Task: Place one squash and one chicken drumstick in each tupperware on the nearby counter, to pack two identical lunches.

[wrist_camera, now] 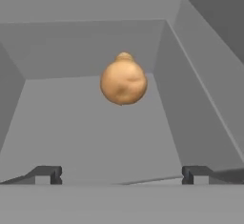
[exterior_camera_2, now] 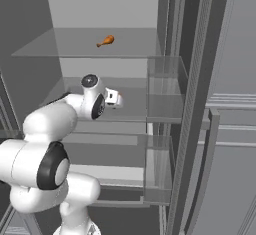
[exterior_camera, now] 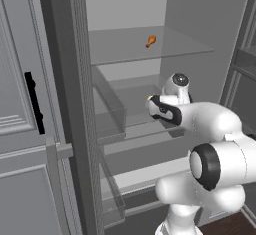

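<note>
On my left stands a grey cabinet door [exterior_camera: 20, 104] with a black handle [exterior_camera: 34, 103], and beside it the open fridge's door bins [exterior_camera: 111, 110] of clear plastic. My arm reaches into the grey fridge at the middle shelf [exterior_camera_2: 70, 91]. Above it, on the upper glass shelf [exterior_camera: 125, 46], a chicken drumstick [exterior_camera: 150, 41] lies alone, well apart from my hand. In the hand view my gripper [wrist_camera: 123, 174] is spread wide, its two dark fingertips [wrist_camera: 46, 174] far apart with nothing between them. Straight ahead of them, a yellow-tan squash [wrist_camera: 123, 81] rests on the shelf floor near the back wall, its narrow end pointing away from me, not touched by either fingertip. To the right, the fridge's side wall [wrist_camera: 200, 99] slopes away.
</note>
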Robot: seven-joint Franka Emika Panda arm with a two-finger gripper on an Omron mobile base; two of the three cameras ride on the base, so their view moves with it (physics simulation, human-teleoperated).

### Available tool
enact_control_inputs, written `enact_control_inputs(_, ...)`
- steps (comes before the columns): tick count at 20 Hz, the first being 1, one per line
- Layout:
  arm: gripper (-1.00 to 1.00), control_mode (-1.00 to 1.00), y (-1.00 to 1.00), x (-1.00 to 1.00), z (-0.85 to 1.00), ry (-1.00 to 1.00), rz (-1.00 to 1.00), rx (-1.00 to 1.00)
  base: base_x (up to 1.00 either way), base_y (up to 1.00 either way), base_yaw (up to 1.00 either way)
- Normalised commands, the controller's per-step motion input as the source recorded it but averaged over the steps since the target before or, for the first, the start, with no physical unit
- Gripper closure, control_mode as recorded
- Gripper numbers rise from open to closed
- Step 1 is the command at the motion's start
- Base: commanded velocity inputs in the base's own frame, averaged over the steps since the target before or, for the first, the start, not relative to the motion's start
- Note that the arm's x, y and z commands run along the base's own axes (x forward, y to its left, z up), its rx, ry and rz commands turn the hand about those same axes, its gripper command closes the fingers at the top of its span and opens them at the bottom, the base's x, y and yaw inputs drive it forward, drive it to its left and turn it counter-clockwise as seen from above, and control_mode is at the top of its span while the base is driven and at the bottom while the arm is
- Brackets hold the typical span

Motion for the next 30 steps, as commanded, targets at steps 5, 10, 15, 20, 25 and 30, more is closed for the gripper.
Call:
enact_control_inputs(5, -1.0, -1.0, 0.0, 0.61, -0.17, 0.01, 0.0, 0.0, 0.0, 0.0, 0.0)
enact_control_inputs(10, -1.0, -1.0, -0.01, 0.6, -0.21, 0.02, 0.0, 0.0, 0.0, 0.0, 0.0)
enact_control_inputs(15, -1.0, -1.0, -0.04, 0.58, -0.27, 0.03, 0.0, 0.0, 0.0, 0.0, 0.0)
enact_control_inputs(20, -1.0, -1.0, -0.03, 0.51, -0.35, 0.06, 0.0, 0.0, 0.0, 0.0, 0.0)
enact_control_inputs(25, 1.0, -1.0, 0.0, 0.4, -0.43, 0.1, 0.0, 0.0, 0.0, 0.0, 0.0)
enact_control_inputs(30, 1.0, -1.0, 0.0, -0.11, -0.43, 0.14, -0.01, 0.0, 0.0, 0.0, 0.0)
